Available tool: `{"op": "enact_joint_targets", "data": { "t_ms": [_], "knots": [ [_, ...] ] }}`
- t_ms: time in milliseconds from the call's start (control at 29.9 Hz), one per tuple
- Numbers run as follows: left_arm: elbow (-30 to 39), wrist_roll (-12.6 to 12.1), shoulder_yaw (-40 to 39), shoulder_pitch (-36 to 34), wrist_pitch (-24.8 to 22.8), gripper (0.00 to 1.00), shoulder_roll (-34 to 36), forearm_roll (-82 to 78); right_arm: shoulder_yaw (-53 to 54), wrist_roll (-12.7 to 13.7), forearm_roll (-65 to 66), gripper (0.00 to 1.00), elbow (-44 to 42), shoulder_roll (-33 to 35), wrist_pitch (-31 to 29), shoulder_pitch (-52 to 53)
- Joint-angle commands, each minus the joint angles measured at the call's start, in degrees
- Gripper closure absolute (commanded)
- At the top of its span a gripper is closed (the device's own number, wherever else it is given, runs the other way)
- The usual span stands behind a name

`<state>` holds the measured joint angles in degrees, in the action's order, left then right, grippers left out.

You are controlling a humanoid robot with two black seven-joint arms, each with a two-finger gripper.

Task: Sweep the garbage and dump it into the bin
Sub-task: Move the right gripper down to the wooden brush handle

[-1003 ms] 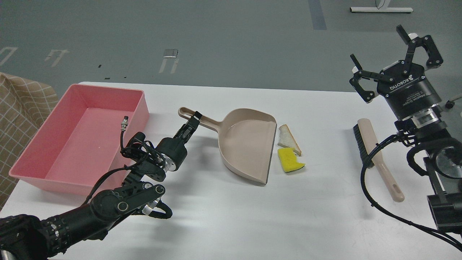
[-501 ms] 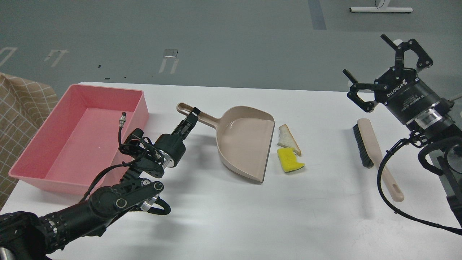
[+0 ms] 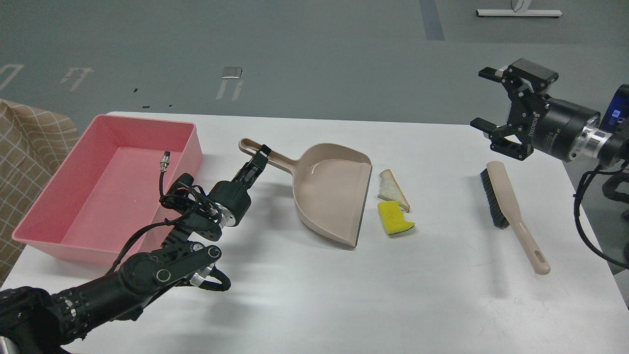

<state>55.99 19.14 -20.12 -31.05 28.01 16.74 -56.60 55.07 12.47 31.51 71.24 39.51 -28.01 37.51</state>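
The beige dustpan [image 3: 330,191] lies mid-table with its mouth facing right. My left gripper [image 3: 262,157] is shut on the dustpan's handle near its looped end. The white bread wedge with brown crust [image 3: 391,189] and the yellow notched sponge chunk [image 3: 394,218] lie just right of the dustpan's lip, a small gap away from it. The pink bin [image 3: 113,196] stands empty at the table's left. My right gripper [image 3: 484,98] is open and empty, held in the air above the table's far right, fingers pointing left.
A beige hand brush [image 3: 512,209] with black bristles lies on the table's right, below my right gripper. A checked cloth [image 3: 24,147] hangs past the left edge. The white table [image 3: 344,295] ends near the brush on the right.
My left gripper drew the dustpan slightly left, widening the gap to the garbage. My right gripper swung from pointing up to pointing left, and stays open.
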Motion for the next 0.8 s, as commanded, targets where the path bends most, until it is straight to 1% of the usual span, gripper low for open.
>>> {"op": "enact_joint_targets", "data": {
  "t_ms": [0, 67, 167, 234, 267, 334, 435, 602, 769],
  "knots": [
    [0.0, 0.0, 0.0, 0.1, 0.0, 1.00, 0.2, 0.0, -4.3, 0.0, 2.1, 0.00, 0.1, 3.1, 0.0, 2.8],
    [0.0, 0.0, 0.0, 0.1, 0.0, 1.00, 0.3, 0.1, -5.1, 0.1, 2.2, 0.00, 0.3, 4.4, 0.0, 3.2],
    [0.0, -0.1, 0.0, 0.1, 0.0, 1.00, 0.6, 0.1, -6.2, 1.5, 3.1, 0.00, 2.1, 7.3, 0.0, 3.3],
    [0.0, -0.2, 0.0, 0.1, 0.0, 1.00, 0.7, 0.2, -6.3, 4.0, 5.1, 0.00, 3.8, 8.1, 0.0, 3.3],
    [0.0, -0.2, 0.0, 0.1, 0.0, 1.00, 0.7, 0.2, -6.3, 4.1, 5.1, 0.00, 3.8, 8.1, 0.0, 3.3],
    [0.0, -0.2, -0.1, 0.1, 0.0, 1.00, 0.8, 0.2, -6.3, 6.9, 9.7, 0.00, 4.9, 8.2, 0.0, 3.4],
    [0.0, -0.3, -0.1, 0.1, 0.0, 1.00, 0.9, 0.3, -6.5, 8.8, 17.0, 0.00, 5.8, 8.3, 0.0, 3.1],
    [0.1, -0.3, -0.1, 0.1, 0.0, 1.00, 1.0, 0.4, -9.4, 8.6, 20.3, 0.01, 5.8, 8.5, 0.0, 2.7],
    [0.3, -0.3, -0.1, 0.3, 0.0, 1.00, 1.0, 0.4, -11.9, 8.4, 20.7, 0.01, 5.9, 10.8, 0.0, 2.5]
  ]
}}
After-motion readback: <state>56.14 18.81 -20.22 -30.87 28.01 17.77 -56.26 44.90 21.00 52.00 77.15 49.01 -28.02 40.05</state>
